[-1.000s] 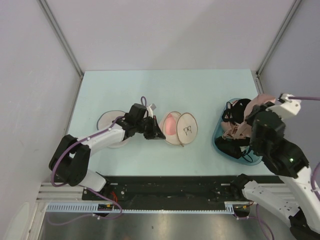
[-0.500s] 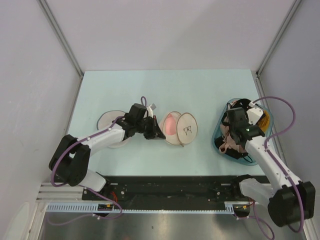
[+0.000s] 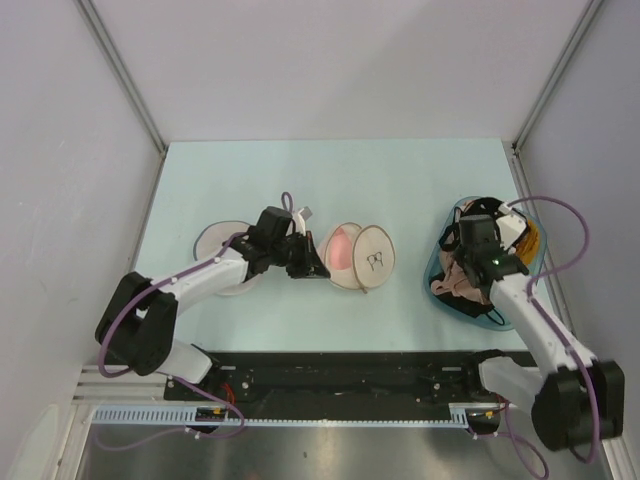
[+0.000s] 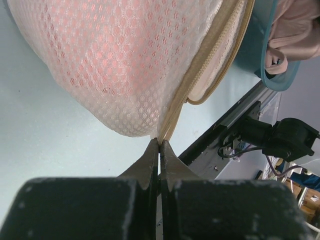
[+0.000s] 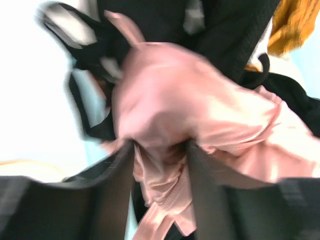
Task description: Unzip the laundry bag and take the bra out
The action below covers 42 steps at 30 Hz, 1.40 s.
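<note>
The cream laundry bag (image 3: 362, 257) lies open like a clamshell at mid-table, its bra icon (image 3: 376, 260) on the right half and pink showing in the left half. My left gripper (image 3: 318, 268) is shut on the bag's zip edge (image 4: 172, 117); up close, its jaws (image 4: 159, 145) are pressed together under the mesh dome (image 4: 120, 60), which has pink behind it. My right gripper (image 3: 472, 240) hangs over the teal basket (image 3: 436, 262). Its fingers (image 5: 161, 150) stand apart with a fold of the pale pink bra (image 5: 170, 95) between them. The bra (image 3: 452, 283) rests on the basket's pile.
Black clothing (image 5: 225, 30) and an orange piece (image 5: 292, 25) lie in the basket under the bra. A whiter round pouch (image 3: 215, 243) sits under the left forearm. The front rail (image 3: 340, 375) runs along the table's near edge, in front of the bag; side walls enclose the table.
The right arm came down from above the basket until its gripper was in the pile. Its jaws have parted around the pink fabric. The left gripper and bag have not moved.
</note>
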Available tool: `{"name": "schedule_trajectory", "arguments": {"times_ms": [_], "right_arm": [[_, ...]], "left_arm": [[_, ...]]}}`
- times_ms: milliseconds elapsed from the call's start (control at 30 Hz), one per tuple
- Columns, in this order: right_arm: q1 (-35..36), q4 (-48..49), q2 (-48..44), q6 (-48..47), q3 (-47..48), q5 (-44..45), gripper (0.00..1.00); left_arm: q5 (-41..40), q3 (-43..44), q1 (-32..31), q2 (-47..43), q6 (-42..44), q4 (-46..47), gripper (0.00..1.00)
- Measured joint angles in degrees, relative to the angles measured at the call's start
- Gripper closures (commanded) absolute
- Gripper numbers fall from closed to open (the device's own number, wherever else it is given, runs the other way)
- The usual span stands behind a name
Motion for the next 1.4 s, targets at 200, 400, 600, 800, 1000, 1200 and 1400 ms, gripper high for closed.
{"name": "schedule_trajectory", "arguments": {"times_ms": [200,400,600,800,1000,1200,1400], "right_arm": [[0.3,-3.6,-15.9,-1.4,4.1,-3.0,0.39],[7.0,-6.4,-17.3,-2.3,12.2,-2.8,0.34],[18.1,-6.3,-12.7,-1.0,13.8,-1.2,0.56],[35.8,0.3,-1.1,3.1,13.9,-2.3,0.69],[40.7,9.9,11.4,6.4,13.8,-9.4,0.75],[40.5,16.3,18.4,7.0,16.0,-14.1,0.77],[37.1,19.7,26.6,7.3,18.8,-15.8,0.79]], "left_arm": [[-0.2,0.3,0.0,-0.2,0.5,-0.6,1.0],[-0.2,0.5,0.0,-0.2,0.8,-0.7,0.99],[-0.5,0.5,0.0,-0.3,1.0,-1.1,1.0],[-1.0,0.5,0.0,-0.3,1.0,-1.5,1.0],[-1.2,0.5,0.0,-0.6,1.0,-1.8,1.0],[-1.2,0.5,0.0,-1.1,1.0,-1.9,1.0],[-1.1,0.5,0.0,-1.1,1.0,-1.9,1.0]]}}
